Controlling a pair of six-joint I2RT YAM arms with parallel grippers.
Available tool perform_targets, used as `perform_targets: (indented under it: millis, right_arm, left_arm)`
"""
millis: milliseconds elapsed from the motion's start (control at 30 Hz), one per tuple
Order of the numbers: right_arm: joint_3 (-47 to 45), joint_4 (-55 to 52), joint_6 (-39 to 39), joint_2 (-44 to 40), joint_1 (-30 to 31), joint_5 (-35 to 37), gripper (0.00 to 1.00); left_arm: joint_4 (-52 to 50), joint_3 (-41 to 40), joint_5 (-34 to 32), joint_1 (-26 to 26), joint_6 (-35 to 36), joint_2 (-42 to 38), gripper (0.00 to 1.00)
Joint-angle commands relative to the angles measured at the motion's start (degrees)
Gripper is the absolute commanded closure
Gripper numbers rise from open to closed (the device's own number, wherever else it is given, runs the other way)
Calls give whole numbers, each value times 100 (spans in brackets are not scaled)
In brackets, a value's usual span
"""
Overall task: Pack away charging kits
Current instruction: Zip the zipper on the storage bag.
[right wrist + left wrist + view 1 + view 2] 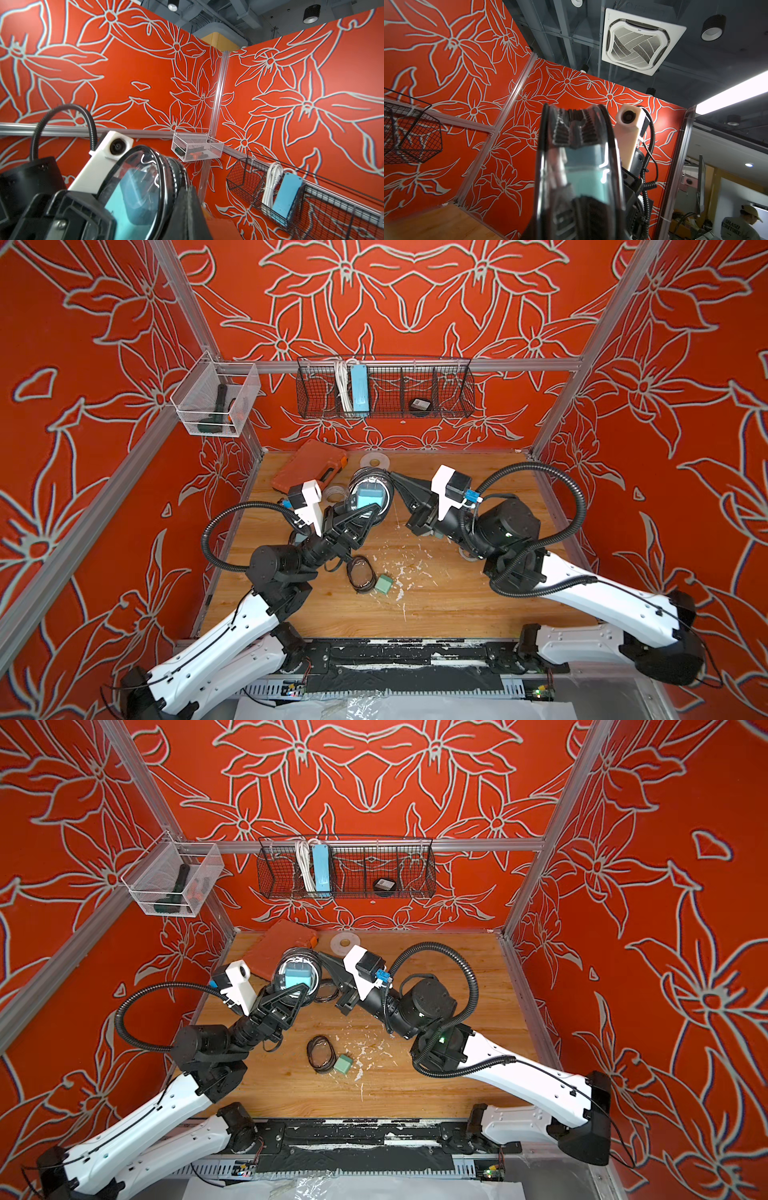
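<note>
Oval black-rimmed pouch (374, 480) held aloft — teal cube adapter (369, 497) visible through its clear top. Left gripper (359, 514) clamps the near edge; right gripper (394, 477) pinches the far rim.

The wooden table (457, 605) is flecked with white marks. At its back left lies an orange case (307, 466), with a flat white tape roll (366, 459) just beside it. Near the middle, a green cube adapter (383, 585) touches a black-rimmed oval pouch (359, 574).

A raised pouch (385, 488) encloses a teal adapter (369, 497); a flat pouch (359, 575) lies beside a green adapter (383, 585).
</note>
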Motion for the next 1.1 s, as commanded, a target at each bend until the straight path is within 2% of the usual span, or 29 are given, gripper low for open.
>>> perform_targets:
  millis: [0, 100, 200, 300, 433, 733, 900, 1067]
  right_arm:
    - [287, -1054, -599, -258, -189, -366, 100]
    - [275, -1466, -966, -434, -324, -785, 100]
    - [275, -1829, -1393, -534, -380, -747, 100]
    - [170, -1932, -1706, -678, -477, -462, 100]
    - [71, -2169, -1776, -892, -755, -860, 100]
    - [198, -2586, -2234, -961, -1129, -1163, 100]
    - [258, -2678, -2491, -872, -1342, -1636, 100]
    - [-210, -2037, -2953, -870, -1516, -1920, 100]
  left_arm:
    - [-1651, 393, 103, 3, 713, -204, 100]
    - [-2740, 619, 210, 3, 1079, -220, 100]
    - [-3593, 817, 459, 3, 1350, -135, 100]
    - [-3982, 717, 465, 3, 1398, -180, 100]
    - [-4311, 629, 598, 3, 1508, -186, 100]
    - [-4374, 478, 768, 3, 1579, 165, 100]
    - [-4204, 492, 1250, 3, 1550, 298, 100]
    - [-4129, 472, 1705, 3, 1512, 329, 100]
